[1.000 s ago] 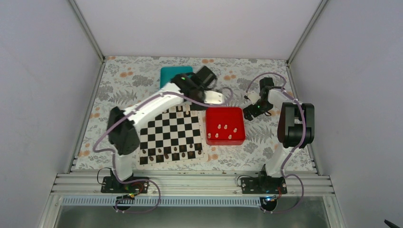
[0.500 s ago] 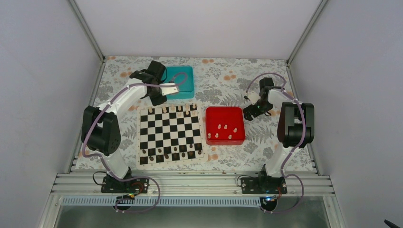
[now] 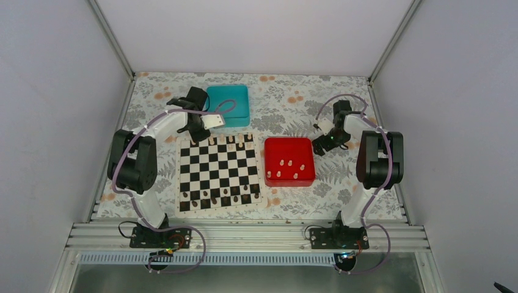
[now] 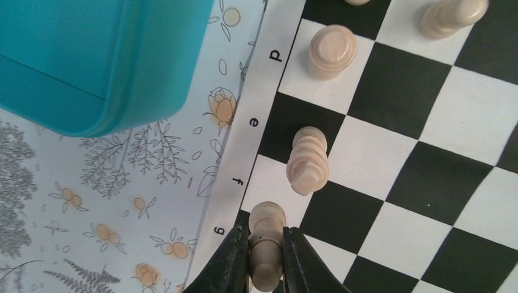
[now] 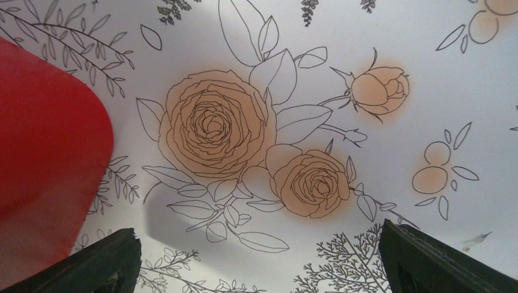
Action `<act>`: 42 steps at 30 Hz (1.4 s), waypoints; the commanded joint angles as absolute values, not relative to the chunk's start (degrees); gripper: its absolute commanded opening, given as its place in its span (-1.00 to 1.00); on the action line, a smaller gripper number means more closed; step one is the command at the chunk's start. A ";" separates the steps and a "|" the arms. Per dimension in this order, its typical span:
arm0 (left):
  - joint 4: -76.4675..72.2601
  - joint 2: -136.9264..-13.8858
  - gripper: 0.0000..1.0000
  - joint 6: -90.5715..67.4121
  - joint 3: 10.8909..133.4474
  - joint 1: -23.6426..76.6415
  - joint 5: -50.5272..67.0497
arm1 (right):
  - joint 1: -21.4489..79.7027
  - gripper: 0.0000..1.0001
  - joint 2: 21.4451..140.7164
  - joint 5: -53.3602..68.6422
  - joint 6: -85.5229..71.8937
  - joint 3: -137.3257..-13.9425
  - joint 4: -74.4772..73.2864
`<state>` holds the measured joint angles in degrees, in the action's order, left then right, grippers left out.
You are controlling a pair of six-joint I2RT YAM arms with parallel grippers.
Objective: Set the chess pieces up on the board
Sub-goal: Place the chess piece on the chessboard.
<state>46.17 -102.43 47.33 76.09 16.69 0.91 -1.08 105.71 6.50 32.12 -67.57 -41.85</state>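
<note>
Left hand: the left hand (image 4: 265,238) is narrow, with its two fingers (image 4: 234,262) closed from both sides on one pale piece.
Held piece: the held piece (image 4: 267,218) is cream with turned rings. It is upright over the edge square beside the letter g. I cannot tell if its foot touches the board.
Board: the board (image 3: 218,174) lies flat on the table (image 3: 287,107), in front of the left arm's base. The left hand is above its far left corner.
Chess pieces on the board: several pale chess pieces (image 3: 211,140) stand along the far row. In the left wrist view, one is on the white square by the letter d and the next is by the letter e.
Chess pieces off the board: more pale ones stand in the red tray (image 3: 289,145), which lies just beside the right edge of the board.
Dark pieces: the dark pieces (image 3: 226,192) stand in the two near rows of the board.
Teal box: the teal box (image 3: 228,105) lies behind the far edge of the board, near the left hand and apart from the board.
Right hand: the right hand (image 5: 256,268) is wide, its fingers far apart. Only the flower pattern of the table shows between them. It is low, just beside the far right corner of the red tray.
</note>
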 commanded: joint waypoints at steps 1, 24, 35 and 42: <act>43.89 -104.13 -0.74 47.94 74.95 16.10 2.06 | -0.53 1.00 106.65 6.26 32.37 -67.14 -42.10; 41.67 -107.71 -0.74 47.64 73.31 14.91 4.19 | -0.57 1.00 106.87 6.00 32.42 -66.88 -42.02; 41.77 -108.75 -0.54 47.89 73.48 14.77 3.23 | -0.53 1.00 106.96 5.98 32.51 -66.88 -42.08; 44.00 -106.70 -0.34 47.99 75.98 14.76 1.97 | -0.52 1.00 107.05 6.08 32.68 -66.88 -42.10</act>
